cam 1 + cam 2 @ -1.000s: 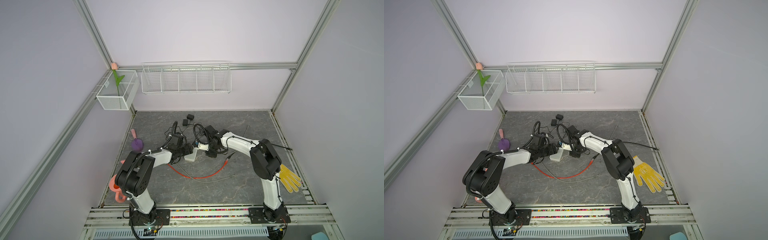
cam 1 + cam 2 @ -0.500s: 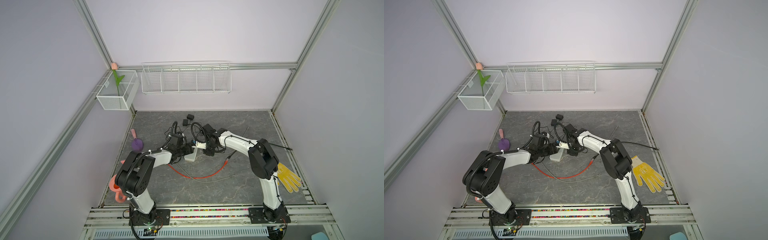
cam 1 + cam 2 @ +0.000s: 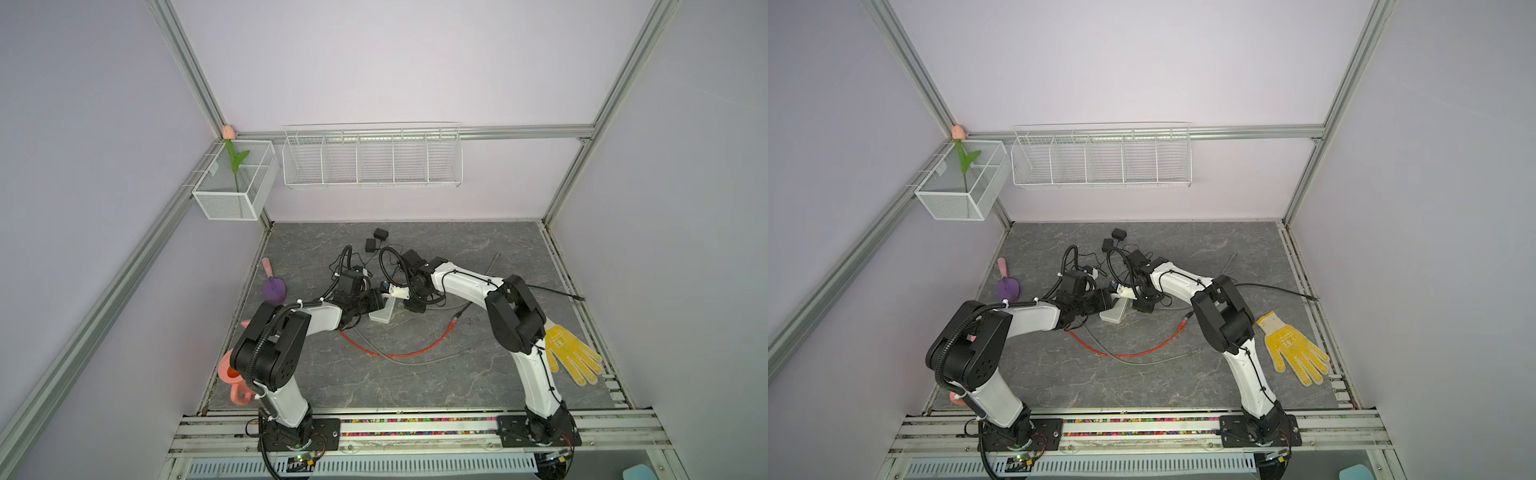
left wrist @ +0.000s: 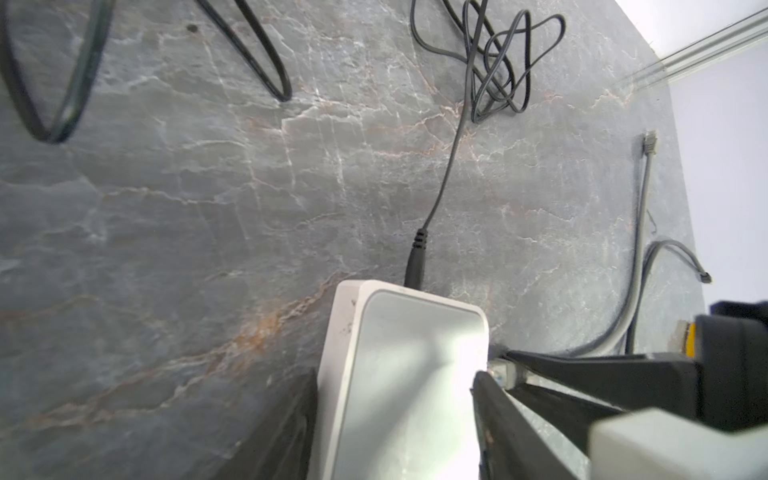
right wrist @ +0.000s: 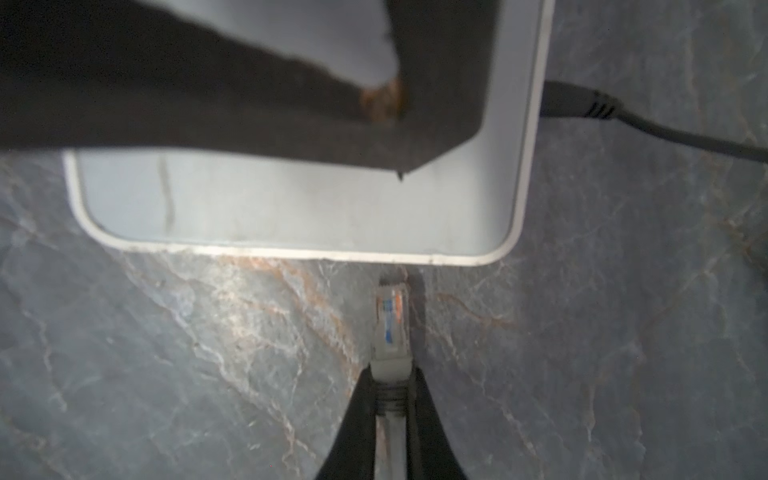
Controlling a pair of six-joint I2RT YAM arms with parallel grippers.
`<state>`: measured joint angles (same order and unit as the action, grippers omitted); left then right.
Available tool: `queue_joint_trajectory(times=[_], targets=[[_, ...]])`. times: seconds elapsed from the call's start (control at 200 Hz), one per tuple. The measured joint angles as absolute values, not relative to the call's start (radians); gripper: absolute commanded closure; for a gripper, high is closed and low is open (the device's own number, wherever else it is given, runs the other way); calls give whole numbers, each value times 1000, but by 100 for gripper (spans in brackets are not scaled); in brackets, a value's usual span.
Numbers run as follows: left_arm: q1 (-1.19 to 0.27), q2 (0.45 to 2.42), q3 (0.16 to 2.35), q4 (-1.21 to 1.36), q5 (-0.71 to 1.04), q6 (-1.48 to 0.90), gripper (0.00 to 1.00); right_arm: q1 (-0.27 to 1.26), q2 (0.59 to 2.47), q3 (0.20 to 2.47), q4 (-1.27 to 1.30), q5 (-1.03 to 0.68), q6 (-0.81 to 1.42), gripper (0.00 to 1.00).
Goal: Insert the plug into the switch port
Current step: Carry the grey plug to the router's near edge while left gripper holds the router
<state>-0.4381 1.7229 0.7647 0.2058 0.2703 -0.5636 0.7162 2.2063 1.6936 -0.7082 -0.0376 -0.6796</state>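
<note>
The white switch (image 3: pixel 382 316) (image 3: pixel 1115 314) lies flat on the grey table. My left gripper (image 3: pixel 376 305) (image 4: pixel 395 376) straddles the switch (image 4: pixel 399 374), with a black finger against each long side. My right gripper (image 3: pixel 395 292) (image 5: pixel 390 374) is shut on the grey cable's clear plug (image 5: pixel 390 316). The plug's tip points at the switch's (image 5: pixel 291 208) side edge and stands just off it. In the left wrist view the plug (image 4: pixel 505 368) sits right beside the switch wall. The port itself is hidden.
A black power cord (image 4: pixel 417 257) is plugged into the switch's end. A red cable (image 3: pixel 399 353) and a grey cable curve in front. A yellow glove (image 3: pixel 571 353) lies right, a purple object (image 3: pixel 274 289) left, black adapters (image 3: pixel 380 235) behind.
My right gripper has carried the plug leftward, closer to the switch's side. My left gripper's fingers have narrowed onto the switch.
</note>
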Motion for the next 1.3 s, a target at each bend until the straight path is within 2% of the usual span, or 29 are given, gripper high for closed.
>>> queue_joint_trajectory(times=[0.28, 0.7, 1.085, 1.3], targets=[[-432, 1763, 760, 274, 331, -572, 48, 715, 2207, 1695, -709, -22, -669, 93], [-428, 1777, 748, 326, 342, -575, 49, 716, 2199, 1680, -696, -19, -665, 93], [-433, 1742, 734, 270, 334, -567, 49, 728, 2090, 1493, -570, -7, -632, 93], [-433, 1724, 729, 241, 325, -567, 49, 729, 2074, 1468, -555, 0, -628, 93]])
